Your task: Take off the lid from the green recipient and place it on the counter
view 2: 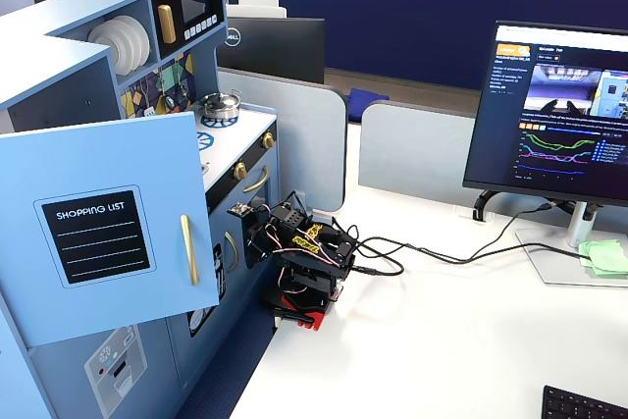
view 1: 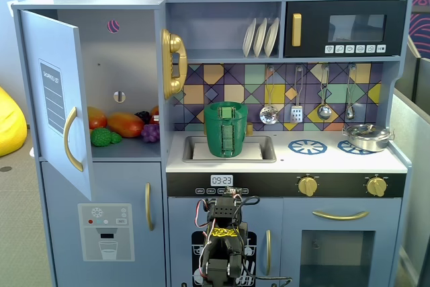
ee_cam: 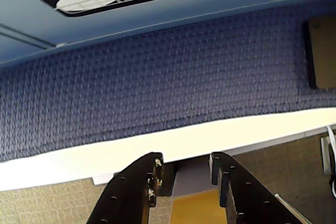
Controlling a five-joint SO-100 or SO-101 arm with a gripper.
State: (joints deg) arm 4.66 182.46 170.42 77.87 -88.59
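Wrist view shows the gripper (ee_cam: 184,174) released, its two dark fingers (ee_cam: 137,192) spread with nothing between them, pointed at blue carpet and the foot of the toy kitchen. From a fixed view facing the kitchen, the green pot (view 1: 226,130) stands upright in the sink, set into the white surface (view 1: 336,160), and the lid (view 1: 226,106) sits on top of it. The folded arm (view 1: 224,247) rests low before the cabinet, well apart from the pot.

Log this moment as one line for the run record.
phase: start | arm: folded low before kitchen | claw: open, empty | lid: on green pot | pot: in sink | counter: steel pot right
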